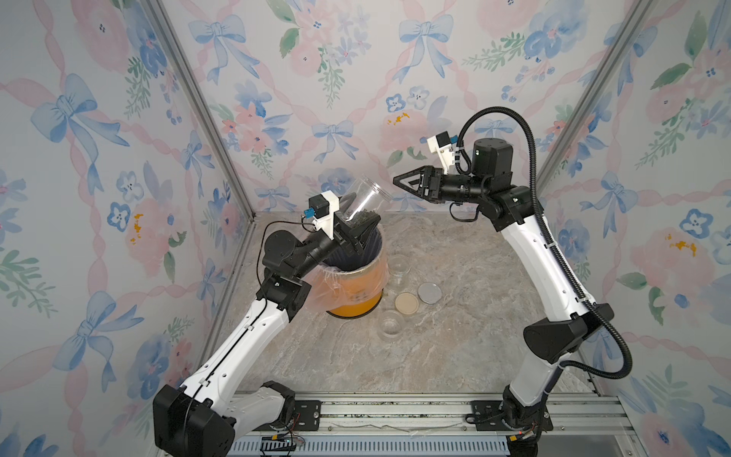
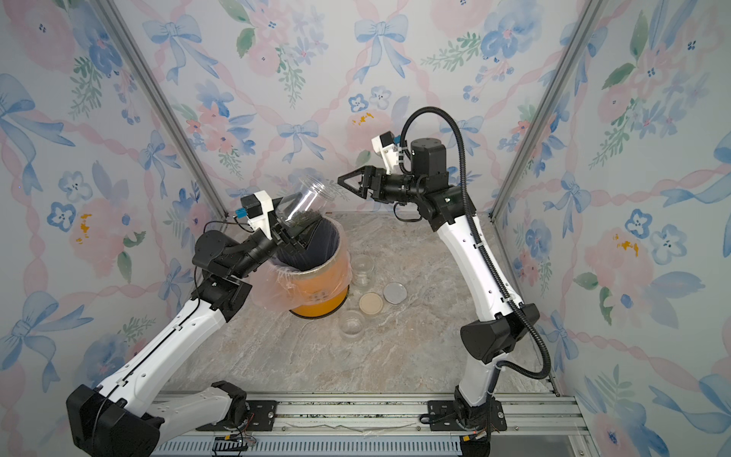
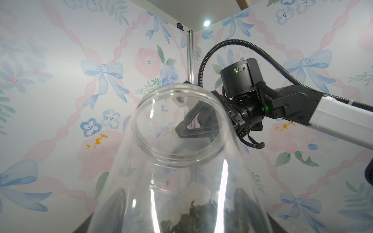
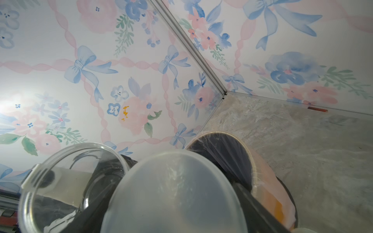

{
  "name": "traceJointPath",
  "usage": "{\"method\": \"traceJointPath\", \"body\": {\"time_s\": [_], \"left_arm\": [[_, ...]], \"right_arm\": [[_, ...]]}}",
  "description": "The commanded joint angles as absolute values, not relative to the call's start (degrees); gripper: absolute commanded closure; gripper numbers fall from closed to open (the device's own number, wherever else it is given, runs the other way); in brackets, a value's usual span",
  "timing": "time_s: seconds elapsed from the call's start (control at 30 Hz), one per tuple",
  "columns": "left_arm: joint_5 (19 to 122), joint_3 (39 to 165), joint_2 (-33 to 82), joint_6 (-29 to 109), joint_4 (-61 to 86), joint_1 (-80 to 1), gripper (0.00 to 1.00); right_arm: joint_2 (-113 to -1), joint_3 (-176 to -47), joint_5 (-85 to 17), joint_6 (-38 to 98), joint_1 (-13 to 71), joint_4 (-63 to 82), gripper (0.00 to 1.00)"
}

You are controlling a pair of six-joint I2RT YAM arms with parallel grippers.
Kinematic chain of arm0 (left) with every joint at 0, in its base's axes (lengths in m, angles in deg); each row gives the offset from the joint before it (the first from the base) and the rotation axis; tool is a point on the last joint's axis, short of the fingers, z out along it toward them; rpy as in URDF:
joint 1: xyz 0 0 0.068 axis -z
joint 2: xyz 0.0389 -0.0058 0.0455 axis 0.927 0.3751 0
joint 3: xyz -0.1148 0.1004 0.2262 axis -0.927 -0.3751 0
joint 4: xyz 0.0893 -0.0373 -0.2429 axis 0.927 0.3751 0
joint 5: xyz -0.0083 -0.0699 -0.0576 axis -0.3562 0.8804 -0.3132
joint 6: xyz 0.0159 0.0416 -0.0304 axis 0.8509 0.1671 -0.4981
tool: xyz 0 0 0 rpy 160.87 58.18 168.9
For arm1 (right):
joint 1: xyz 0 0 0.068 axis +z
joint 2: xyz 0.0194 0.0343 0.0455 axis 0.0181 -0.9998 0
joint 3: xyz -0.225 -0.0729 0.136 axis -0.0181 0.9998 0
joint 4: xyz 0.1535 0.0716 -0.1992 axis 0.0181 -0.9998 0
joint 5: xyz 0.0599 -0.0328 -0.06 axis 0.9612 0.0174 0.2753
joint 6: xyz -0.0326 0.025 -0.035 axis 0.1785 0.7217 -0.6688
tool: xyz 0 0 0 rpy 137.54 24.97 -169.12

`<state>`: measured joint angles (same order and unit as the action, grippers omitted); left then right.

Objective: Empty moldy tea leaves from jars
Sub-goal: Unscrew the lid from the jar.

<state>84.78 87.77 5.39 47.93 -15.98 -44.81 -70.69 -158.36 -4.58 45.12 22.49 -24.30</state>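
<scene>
L gripper (image 1: 362,231) holds tilted jar (image 1: 366,198) over bin (image 1: 356,294).

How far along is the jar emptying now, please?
Done: two empty jars stand open beside the orange bin, beige lid and silver lid off. In hand: left gripper holds the third jar tilted over the bin, right gripper its translucent lid. Left: its tea leaves, still inside.

I can read no text, label or number from here. The orange bin (image 1: 358,302) carries a faint print, too blurred to read.
</scene>
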Motion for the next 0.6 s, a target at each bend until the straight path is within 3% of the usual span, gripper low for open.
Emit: {"method": "traceJointPath", "body": {"time_s": [0.0,0.3,0.57], "left_arm": [[80.34,86.26,2.09,53.13,-13.81,-45.38,0.8],[73.97,82.34,-3.51,55.44,-8.58,-45.38,0.79],[70.86,77.9,-7.11,54.66,-8.68,-44.87,0.79]], "right_arm": [[-64.17,-150.57,-8.86,44.1,20.72,-21.44,0.27],[-47.25,-123.76,-22.66,38.58,20.01,-19.45,0.27],[-34.15,-99.95,-32.25,41.49,18.73,-12.11,0.27]]}}
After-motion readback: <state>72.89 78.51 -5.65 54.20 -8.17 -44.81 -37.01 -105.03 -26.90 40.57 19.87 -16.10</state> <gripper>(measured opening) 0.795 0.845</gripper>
